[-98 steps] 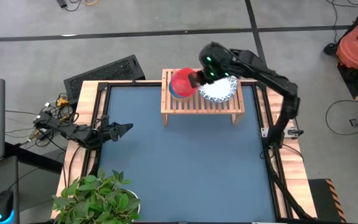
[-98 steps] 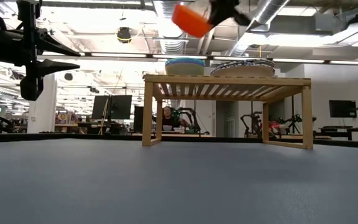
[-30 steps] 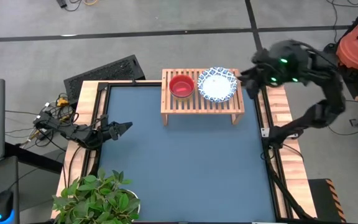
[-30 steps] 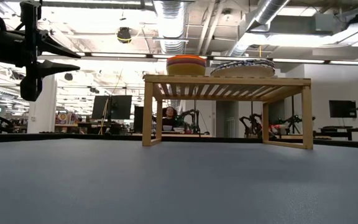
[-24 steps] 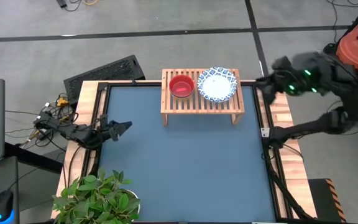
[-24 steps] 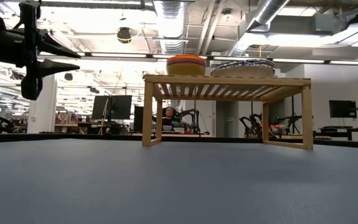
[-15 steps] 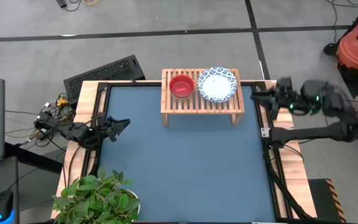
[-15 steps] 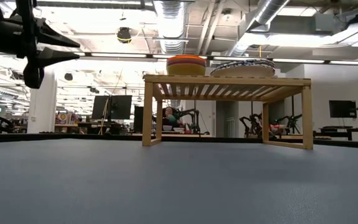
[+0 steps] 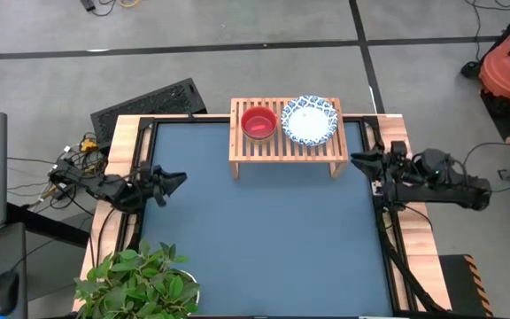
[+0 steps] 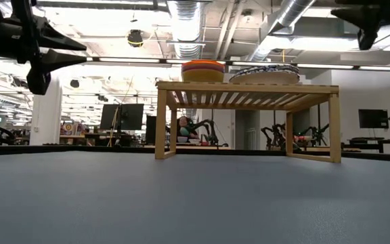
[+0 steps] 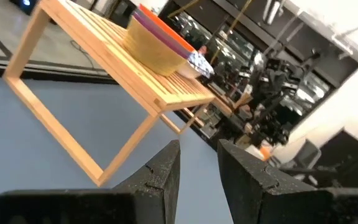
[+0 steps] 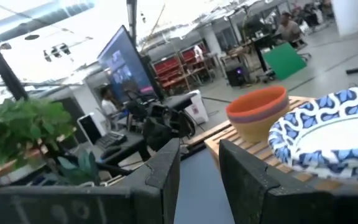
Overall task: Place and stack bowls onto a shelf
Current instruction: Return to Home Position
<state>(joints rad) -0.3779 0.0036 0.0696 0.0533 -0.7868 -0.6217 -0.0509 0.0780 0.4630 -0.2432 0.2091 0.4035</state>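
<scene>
— Where are the bowls, then?

— All up on the shelf (image 9: 286,151), that low wooden rack at the far edge of the tabletop (image 9: 264,239). The small bowls (image 9: 258,122) are nested in one stack on its left half. The red-orange one is on top, there's a purple band under it, and yellow is at the bottom. If there's another in between, I can't pick it out from here.

— And the patterned ones?

— The patterned bowls (image 9: 309,121) are piled just beside them on the right half, with their blue-and-white rims facing up. I can't count how many are in the pile.

— Is either arm holding anything?

— No. The left arm (image 9: 113,189) lies along the left edge of the tabletop. The left jaws point in over the blue surface, raised well above it, with a narrow gap between them and nothing in it. The right arm (image 9: 441,188) lies off the right edge. The right jaws point inward, near the shelf's right end but not touching it, and they're parted a little and empty too.

— Anything else around?

— There's a leafy plant (image 9: 140,279) at the near left corner and a black ribbed mat (image 9: 149,102) on the floor beyond the far left corner.
</scene>
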